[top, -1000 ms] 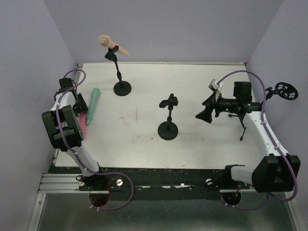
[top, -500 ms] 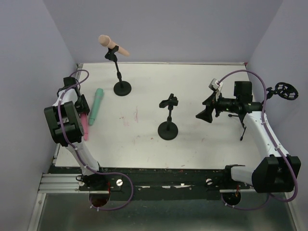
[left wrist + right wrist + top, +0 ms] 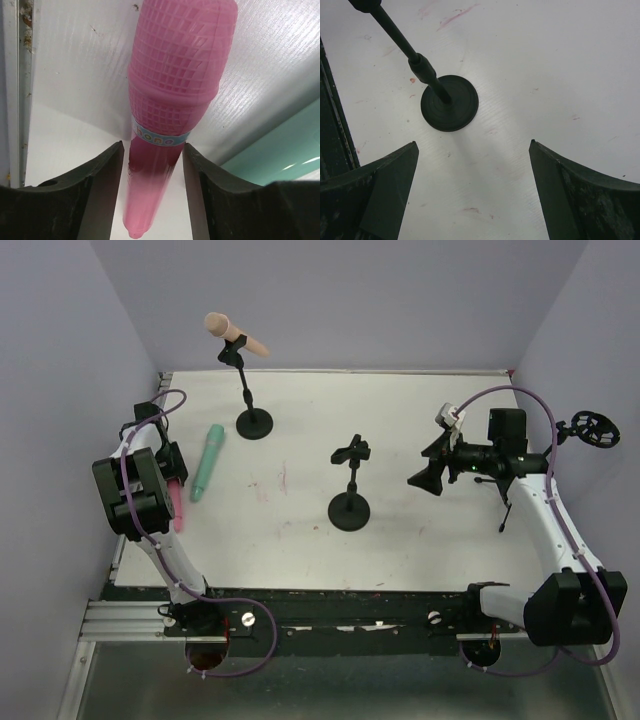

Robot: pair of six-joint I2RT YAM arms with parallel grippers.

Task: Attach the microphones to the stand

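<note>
On the table [image 3: 420, 560] at left, the left tool [image 3: 152, 146] straddles the pink microphone [image 3: 175, 75].

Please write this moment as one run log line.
left gripper straddling pink microphone, grip unclear | right gripper open, empty | peach microphone on stand | green microphone on table

Your top camera is looking down from above and behind the near edge of the table [image 3: 420, 560], taking in the middle stand [image 3: 350, 510]. Your right wrist camera, right of the stand, is sharing its base, fairly near. Your left wrist camera, far left of it, is facing the pink microphone [image 3: 175, 95] at very close range.
</note>
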